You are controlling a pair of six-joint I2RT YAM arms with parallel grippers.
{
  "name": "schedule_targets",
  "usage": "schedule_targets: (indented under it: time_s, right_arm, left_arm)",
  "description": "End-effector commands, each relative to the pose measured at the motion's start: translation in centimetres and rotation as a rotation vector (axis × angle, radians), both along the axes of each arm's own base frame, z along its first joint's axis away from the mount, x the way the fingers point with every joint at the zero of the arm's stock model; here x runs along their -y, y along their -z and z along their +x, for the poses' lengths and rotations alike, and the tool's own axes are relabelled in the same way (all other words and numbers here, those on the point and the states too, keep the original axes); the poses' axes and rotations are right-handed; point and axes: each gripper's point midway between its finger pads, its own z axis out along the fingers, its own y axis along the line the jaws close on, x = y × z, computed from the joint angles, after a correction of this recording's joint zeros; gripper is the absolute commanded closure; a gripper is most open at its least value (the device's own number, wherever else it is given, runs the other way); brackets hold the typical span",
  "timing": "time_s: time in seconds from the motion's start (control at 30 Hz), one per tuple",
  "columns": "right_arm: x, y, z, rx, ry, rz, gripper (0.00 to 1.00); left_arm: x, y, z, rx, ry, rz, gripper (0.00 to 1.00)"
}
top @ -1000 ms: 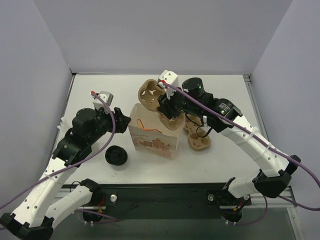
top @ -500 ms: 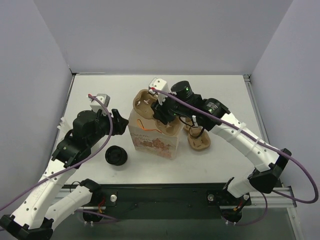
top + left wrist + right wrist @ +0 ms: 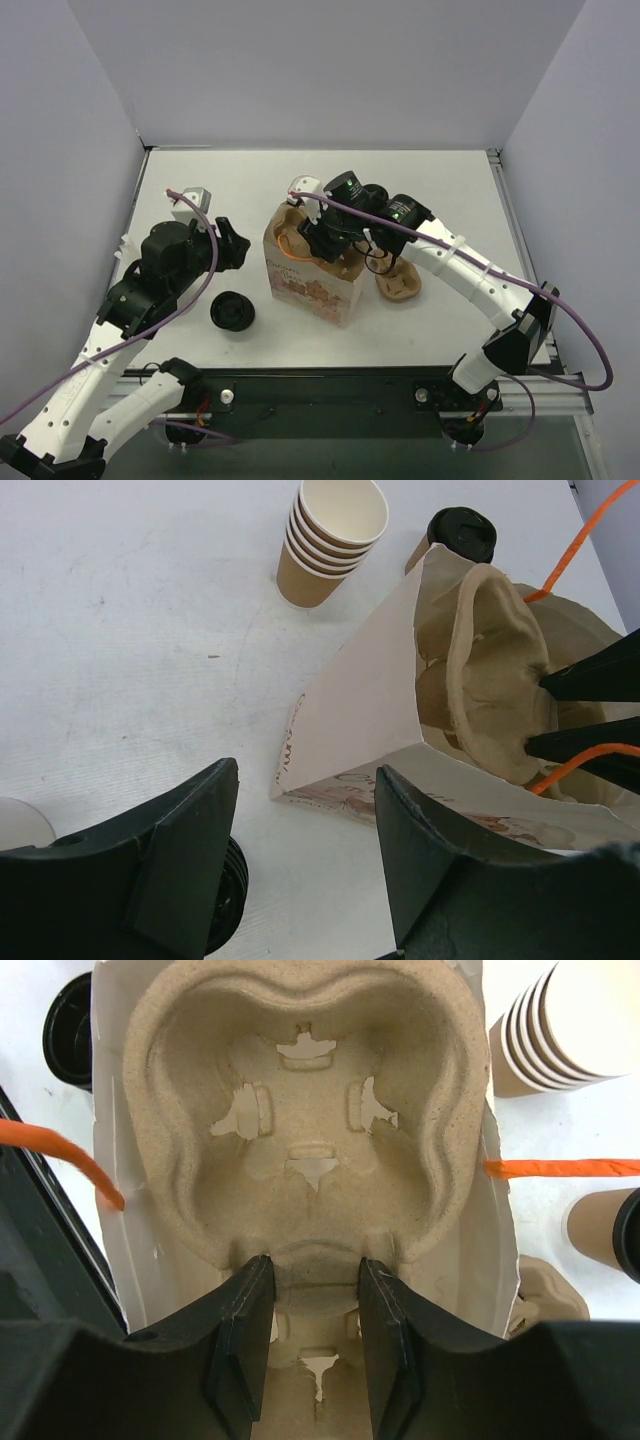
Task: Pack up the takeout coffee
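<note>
White tabletop (image 3: 200,190), faintly scuffed, boxed in by pale grey walls (image 3: 300,60). Upright just beside the printed white paper bag (image 3: 360,700): small tapered tan kraft-paper cup (image 3: 417,555), round black lid (image 3: 462,530) pressed on, near a stack of nested tan cups (image 3: 335,535). Right gripper (image 3: 312,1270) pinching the brown moulded-pulp carrier (image 3: 310,1110) in the bag's mouth. Left gripper (image 3: 305,775) spread wide, empty.

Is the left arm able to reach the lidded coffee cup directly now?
Probably not directly: the lidded cup stands behind the paper bag, which sits between it and the open left tool. The right tool, gripping the cup carrier, crowds that side too.
</note>
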Motion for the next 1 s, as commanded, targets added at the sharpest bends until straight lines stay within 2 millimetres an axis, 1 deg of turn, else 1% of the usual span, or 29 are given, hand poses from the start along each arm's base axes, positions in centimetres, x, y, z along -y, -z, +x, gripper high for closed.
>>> schedule_targets:
  time_s: [0.0, 0.1, 0.23, 0.47, 0.5, 0.57, 0.63, 0.73, 0.9, 0.97]
  right_arm:
    - [0.5, 0.9, -1.2, -0.054, -0.027, -0.048, 0.65]
    - [0.6, 1.7, -1.2, -0.072, -0.019, -0.074, 0.65]
    - [1.0, 2.7, -1.1, -0.095, -0.002, -0.115, 0.65]
    - [1.3, 4.3, -0.8, -0.12, 0.033, -0.16, 0.65]
    - [1.3, 4.9, -0.9, -0.132, 0.037, -0.172, 0.65]
    - [1.4, 5.6, -0.8, -0.135, 0.052, -0.189, 0.65]
    - [1.7, 6.5, -0.9, -0.144, 0.063, -0.213, 0.65]
    - [2.1, 7.4, -0.7, -0.144, 0.084, -0.234, 0.64]
    - [2.2, 8.7, -0.7, -0.162, 0.1, -0.25, 0.62]
    - [2.2, 8.9, -0.5, -0.157, 0.11, -0.256, 0.62]
  left_arm:
    - [0.4, -2.0, 0.4, 0.038, 0.001, -0.043, 0.34]
    - [0.6, -1.8, 0.4, 0.034, 0.002, -0.053, 0.33]
    - [0.3, -0.9, 0.8, 0.03, -0.021, -0.046, 0.34]
    - [0.0, -0.5, 1.1, 0.031, -0.048, -0.043, 0.33]
    - [0.0, -0.4, 1.1, 0.031, -0.051, -0.041, 0.33]
    - [-0.3, -0.2, 1.1, 0.026, -0.063, -0.037, 0.33]
    - [-0.4, -0.3, 1.1, 0.03, -0.067, -0.04, 0.34]
    - [-0.5, -0.1, 1.2, 0.029, -0.075, -0.035, 0.34]
    - [-0.8, 0.0, 1.3, 0.032, -0.091, -0.028, 0.34]
    - [-0.8, -0.1, 1.3, 0.034, -0.09, -0.026, 0.33]
